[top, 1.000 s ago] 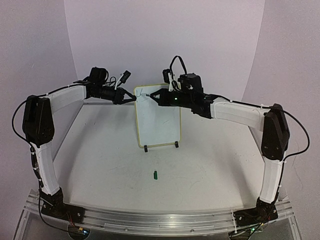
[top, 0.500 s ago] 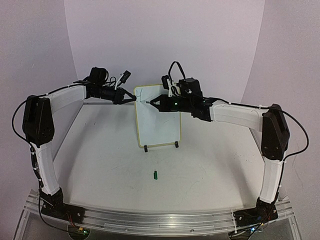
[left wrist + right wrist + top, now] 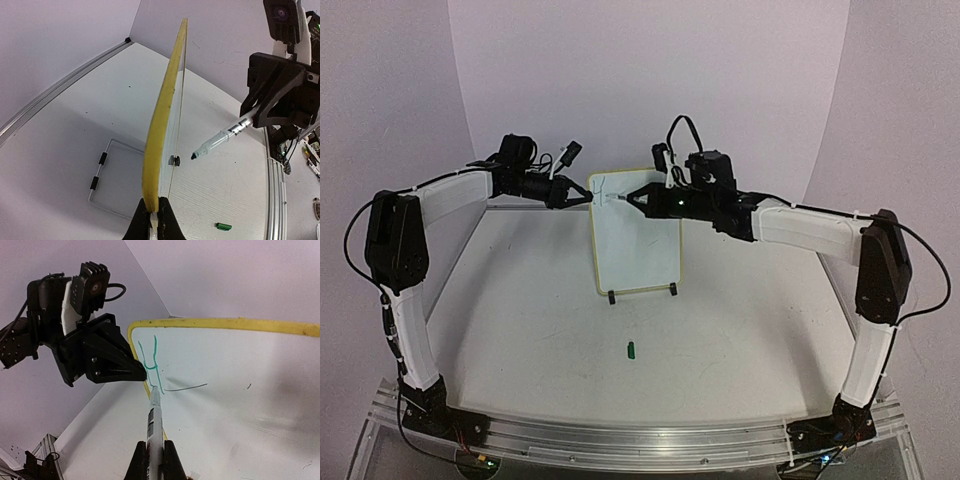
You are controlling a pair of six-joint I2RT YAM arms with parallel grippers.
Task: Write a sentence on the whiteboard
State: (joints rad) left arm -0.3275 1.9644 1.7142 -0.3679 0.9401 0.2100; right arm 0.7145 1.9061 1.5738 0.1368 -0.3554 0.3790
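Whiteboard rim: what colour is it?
Yellow. The whiteboard rim shows best in the left wrist view, seen edge-on.

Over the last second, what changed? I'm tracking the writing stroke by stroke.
The right gripper, shut on the marker, dipped at the whiteboard, then rose again; its elbow swung outward. The left gripper stays clamped on the whiteboard's edge; the green cap lies unmoved.

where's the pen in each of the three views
Top camera: pen upper middle, by the whiteboard's top left corner.
Left wrist: pen right of centre, slanting down-left toward the board.
Right wrist: pen bottom centre, pointing up at the board.
Shared landmark: the whiteboard's yellow rim.
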